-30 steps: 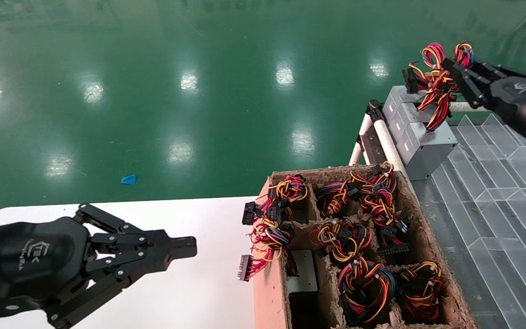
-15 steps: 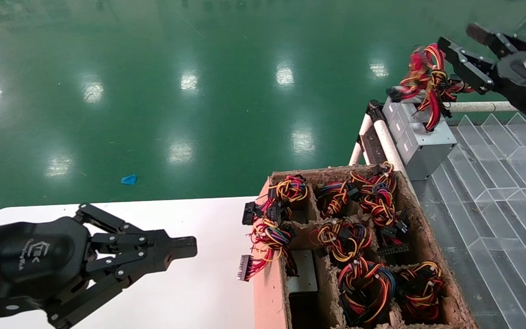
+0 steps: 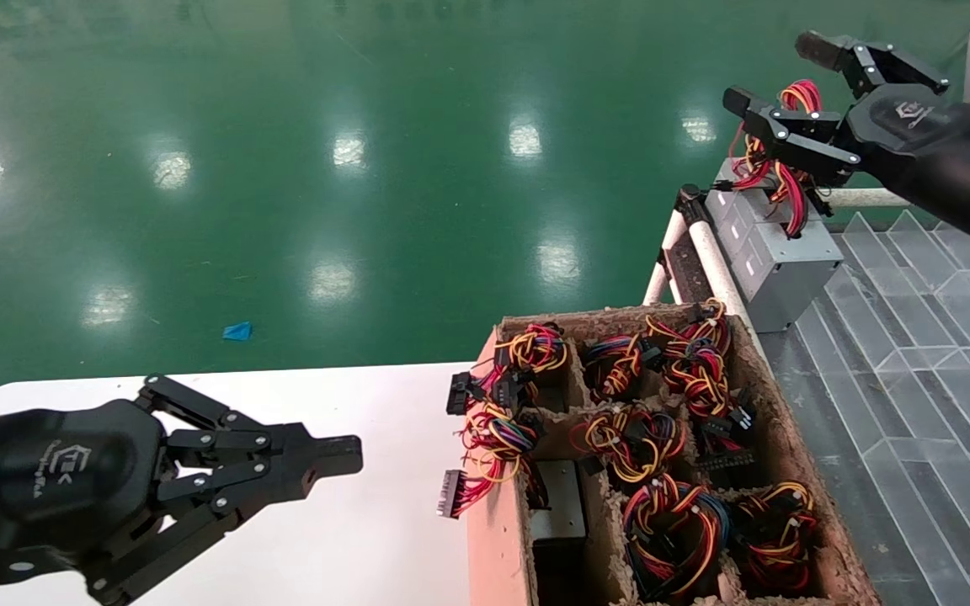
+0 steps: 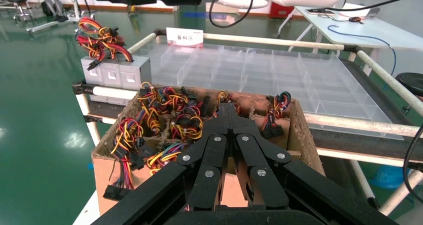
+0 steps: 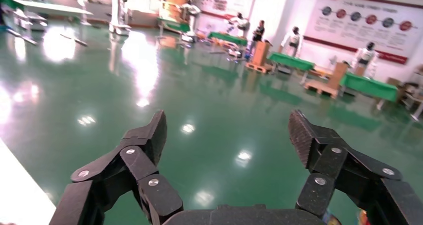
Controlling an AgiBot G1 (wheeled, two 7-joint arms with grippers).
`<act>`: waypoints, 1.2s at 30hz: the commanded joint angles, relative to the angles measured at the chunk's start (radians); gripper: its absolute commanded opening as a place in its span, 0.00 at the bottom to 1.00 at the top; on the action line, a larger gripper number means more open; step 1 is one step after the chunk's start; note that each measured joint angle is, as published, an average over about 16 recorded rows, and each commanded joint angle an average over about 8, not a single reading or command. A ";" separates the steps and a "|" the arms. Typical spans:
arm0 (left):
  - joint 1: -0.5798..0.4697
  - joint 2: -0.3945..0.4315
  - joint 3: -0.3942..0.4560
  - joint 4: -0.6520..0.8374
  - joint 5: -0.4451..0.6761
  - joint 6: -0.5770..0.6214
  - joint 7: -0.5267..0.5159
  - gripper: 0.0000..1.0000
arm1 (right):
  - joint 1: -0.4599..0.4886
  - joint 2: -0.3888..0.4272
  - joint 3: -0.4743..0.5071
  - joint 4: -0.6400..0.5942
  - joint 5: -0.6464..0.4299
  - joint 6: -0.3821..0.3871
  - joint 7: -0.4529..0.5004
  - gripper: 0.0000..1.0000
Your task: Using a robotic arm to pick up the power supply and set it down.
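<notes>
Two hands: one at work, one parked.
Right hand (image 3: 775, 76): fingers spread, empty, above the power supply (image 3: 775, 257).
Power supply: resting on the clear tray (image 3: 898, 353) beside the cardboard box (image 3: 788, 454).
Left hand (image 3: 350, 454): clenched over the white counter (image 3: 367, 539).

Bright overhead lamps are glaring in rows of white spots on the glossy green floor (image 3: 325, 194). The white tabletop (image 3: 384, 513) is looking overexposed toward 7 o'clock. In the right wrist view the far hall is blurring softly.
</notes>
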 commanded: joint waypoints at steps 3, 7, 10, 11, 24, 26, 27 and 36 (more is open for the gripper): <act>0.000 0.000 0.000 0.000 0.000 0.000 0.000 0.98 | -0.039 0.017 0.019 0.078 -0.008 -0.013 0.049 1.00; 0.000 0.000 0.000 0.000 0.000 0.000 0.000 1.00 | -0.080 0.033 0.039 0.157 -0.016 -0.028 0.101 1.00; 0.000 0.000 0.000 0.000 0.000 0.000 0.000 1.00 | -0.111 0.045 0.054 0.217 -0.022 -0.040 0.140 1.00; 0.000 0.000 0.000 0.000 0.000 0.000 0.000 1.00 | -0.121 0.049 0.059 0.236 -0.024 -0.043 0.152 1.00; 0.000 0.000 0.000 0.000 0.000 0.000 0.000 1.00 | -0.254 0.101 0.123 0.494 -0.050 -0.092 0.320 1.00; 0.000 0.000 0.000 0.000 0.000 0.000 0.000 1.00 | -0.275 0.109 0.133 0.533 -0.054 -0.099 0.346 1.00; 0.000 0.000 0.000 0.000 0.000 0.000 0.000 1.00 | -0.285 0.113 0.138 0.553 -0.056 -0.103 0.359 1.00; 0.000 0.000 0.000 0.000 0.000 0.000 0.000 1.00 | -0.377 0.149 0.182 0.732 -0.074 -0.137 0.475 1.00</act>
